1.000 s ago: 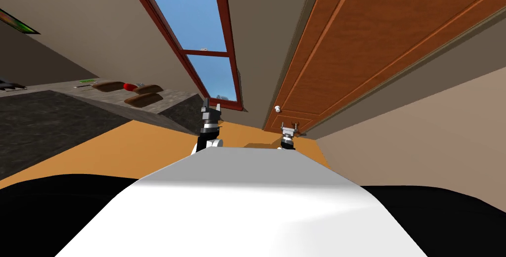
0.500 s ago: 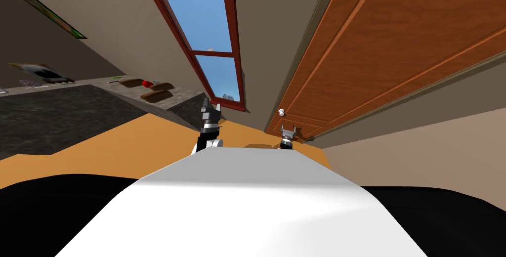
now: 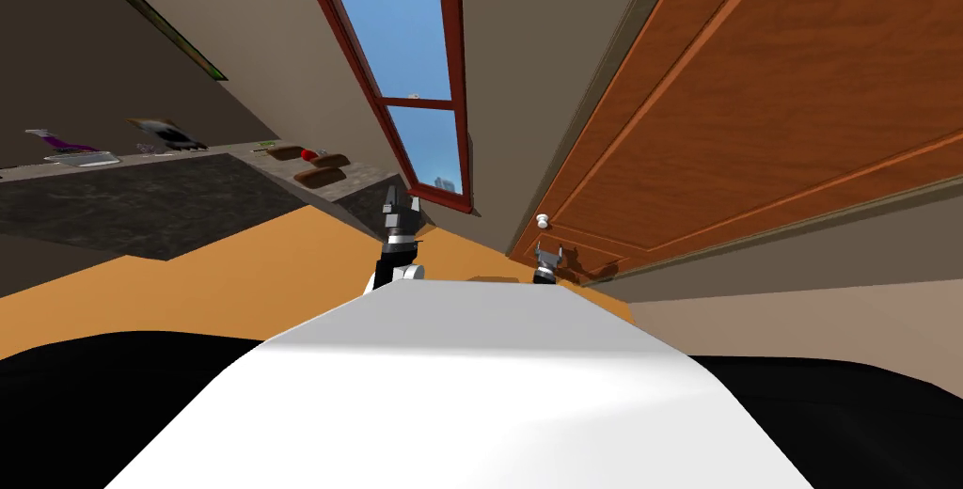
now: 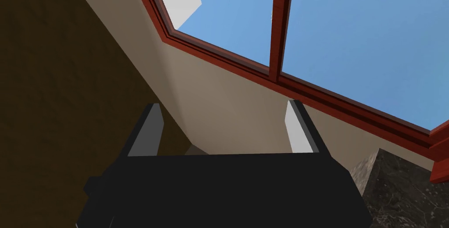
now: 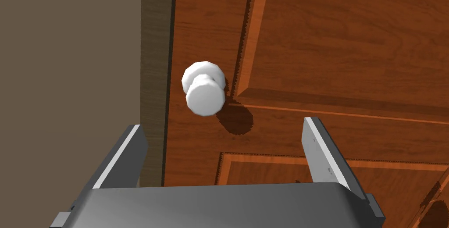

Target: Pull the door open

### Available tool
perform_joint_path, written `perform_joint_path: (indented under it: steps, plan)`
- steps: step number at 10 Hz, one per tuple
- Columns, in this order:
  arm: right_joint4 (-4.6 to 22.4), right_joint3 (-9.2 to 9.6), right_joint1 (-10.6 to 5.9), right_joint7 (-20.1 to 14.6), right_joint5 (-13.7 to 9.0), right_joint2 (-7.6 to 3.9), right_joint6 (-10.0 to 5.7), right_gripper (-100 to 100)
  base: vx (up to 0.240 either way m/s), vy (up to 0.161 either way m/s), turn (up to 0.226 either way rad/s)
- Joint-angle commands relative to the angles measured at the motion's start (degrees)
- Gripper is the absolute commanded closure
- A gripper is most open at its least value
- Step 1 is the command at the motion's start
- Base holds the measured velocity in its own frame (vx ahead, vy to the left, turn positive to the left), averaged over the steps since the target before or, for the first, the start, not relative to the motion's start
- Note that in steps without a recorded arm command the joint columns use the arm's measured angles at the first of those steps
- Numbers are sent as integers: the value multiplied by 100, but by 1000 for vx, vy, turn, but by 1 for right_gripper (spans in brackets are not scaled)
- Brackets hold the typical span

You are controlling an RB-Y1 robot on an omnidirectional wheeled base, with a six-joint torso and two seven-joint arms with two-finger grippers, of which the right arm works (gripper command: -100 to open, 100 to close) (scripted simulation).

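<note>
– While we stand close to the brown panelled door (image 3: 752,107), where do we log its knob?
– White round knob (image 5: 203,90), on the door's edge stile, just beside the grey-brown frame strip (image 5: 153,63). It throws a dark shadow on the wood.

– Right gripper (image 5: 221,123)?
– We note both fingers (image 5: 326,151) spread wide, with nothing between them. The knob lies ahead of the tips and apart from both blades, nearer the frame-side finger. We see no contact.

– Door state?
– We read it as shut: its edge lies flush along the frame strip.

– Head camera?
– We see the right gripper small in front of the door's lower panel, with the knob just beyond it.

– Left gripper (image 3: 402,199)?
– It is raised well apart from the door, off toward the red-framed window (image 3: 404,32). Its wrist camera shows the fingers apart, gripping nothing.

– Surroundings?
– A dark stone counter (image 3: 141,197) runs along the wall on our left with small items at its far end, too small for us to name. The orange floor (image 3: 282,258) lies between the counter and the door.
</note>
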Motion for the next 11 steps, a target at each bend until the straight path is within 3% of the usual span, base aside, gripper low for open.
perform_joint_path:
  steps: [1,10,11]
  plan:
    - [150,42,-11,-144,-158,7,-53,-100,47,-71,206]
    - [1292,208,-293,-1062,-1103,-100,-362,-100,61,-89,203]
    - [1305,209,-322,-1011,-1029,-78,-381,-100,23,-44,39]
